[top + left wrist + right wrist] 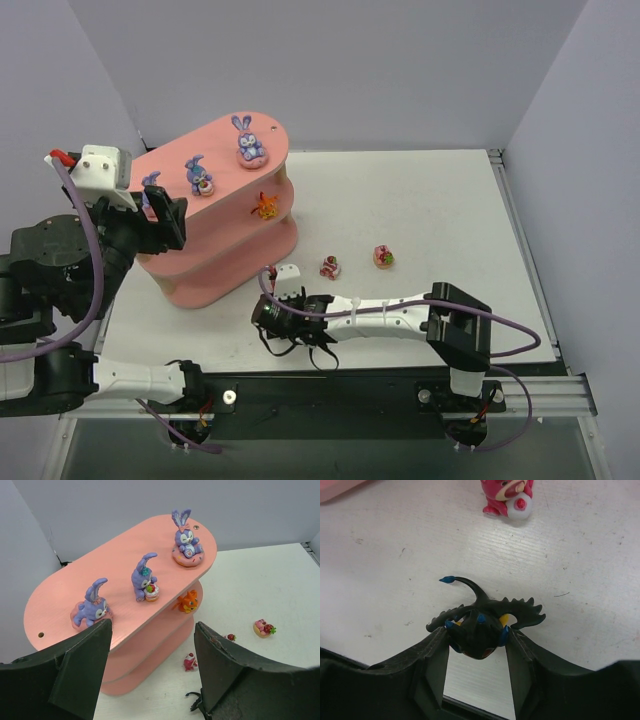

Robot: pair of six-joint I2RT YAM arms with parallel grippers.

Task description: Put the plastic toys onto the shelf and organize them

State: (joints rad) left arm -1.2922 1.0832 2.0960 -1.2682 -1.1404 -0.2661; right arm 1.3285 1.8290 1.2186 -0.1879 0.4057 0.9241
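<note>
The salmon-pink shelf [215,255] stands at the back left. Three purple bunnies [249,140] [199,176] [150,188] sit on its top board, and an orange toy [265,206] sits on the middle tier. Three pink-red toys [331,267] [383,257] lie on the table. My right gripper [477,636] is shut on the black spiky toy [480,622] near the table's front edge; I cannot tell whether it is lifted. My left gripper [153,627] is open and empty, raised beside the shelf's left end [55,597], close to the nearest bunny [93,609].
A pink-red toy with a strawberry lies on the table between the two other pink-red toys [189,662] [263,628]. One pink-red toy [507,495] sits just beyond my right gripper. White walls close in the back and sides. The table's front edge is right behind my right gripper.
</note>
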